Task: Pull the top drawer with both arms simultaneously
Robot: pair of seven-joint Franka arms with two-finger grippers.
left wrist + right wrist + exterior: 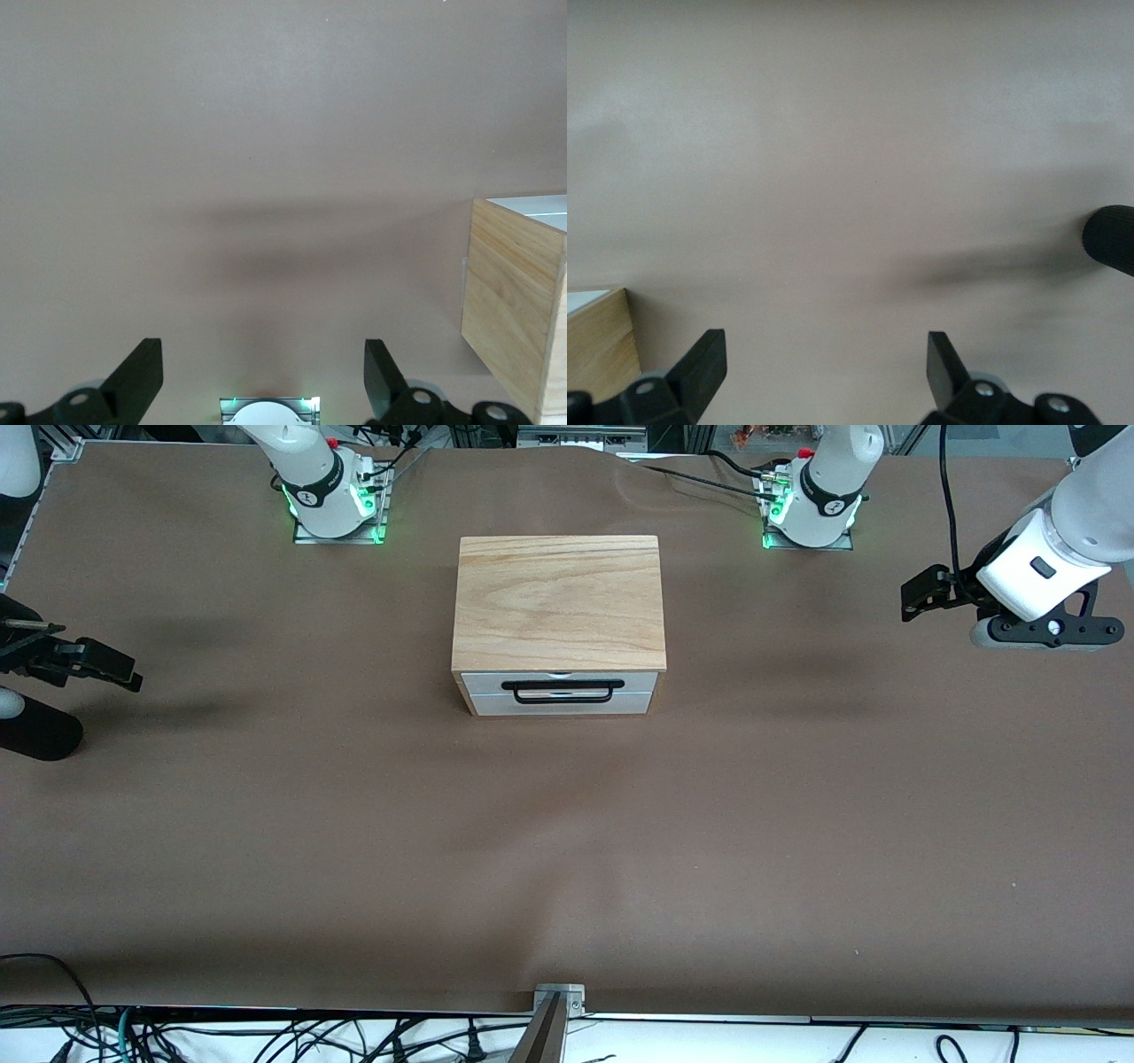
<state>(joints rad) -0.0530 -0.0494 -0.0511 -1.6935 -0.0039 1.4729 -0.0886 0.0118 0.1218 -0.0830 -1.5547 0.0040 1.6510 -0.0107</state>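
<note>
The wooden box [558, 602] stands mid-table, nearer the arms' bases. Its top drawer [485, 681] is shut flush, showing a white front panel and a long black bar handle [562, 700]. My left gripper [914, 595] is open and empty, in the air over the table at the left arm's end, well away from the box. My right gripper [122, 671] is open and empty over the right arm's end of the table. The left wrist view shows open fingers [140, 376] and the box's side [518, 301]. The right wrist view shows open fingers [704, 363] and a box corner [598, 345].
The brown table cover [567, 850] lies bare around the box. A black cylinder [40, 731] sits by the right gripper at the table's edge and shows in the right wrist view [1109, 239]. A metal bracket [558, 996] sits at the table's near edge.
</note>
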